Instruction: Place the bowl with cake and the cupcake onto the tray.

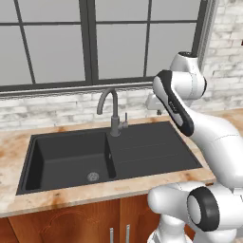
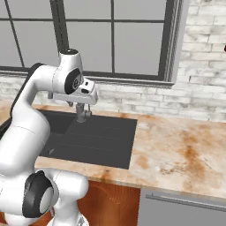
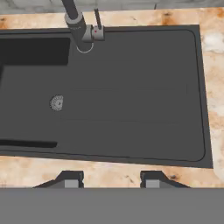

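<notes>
The bowl with cake, the cupcake and the tray are out of view. My gripper [image 3: 110,180] hangs high over the black sink [image 3: 131,96] and points down at its drainboard. The two fingertips [image 3: 70,179] stand apart with nothing between them, so it is open. In the right base view the white hand [image 2: 86,93] hovers above the faucet [image 2: 80,112], near the window sill.
The sink [image 1: 142,152] has a deep basin [image 1: 71,161] on the left and a flat drainboard on the right. A dark curved faucet [image 1: 111,109] stands at its back edge. Marbled tan counter [image 2: 176,150] stretches to the right. A window and a brick wall close the back.
</notes>
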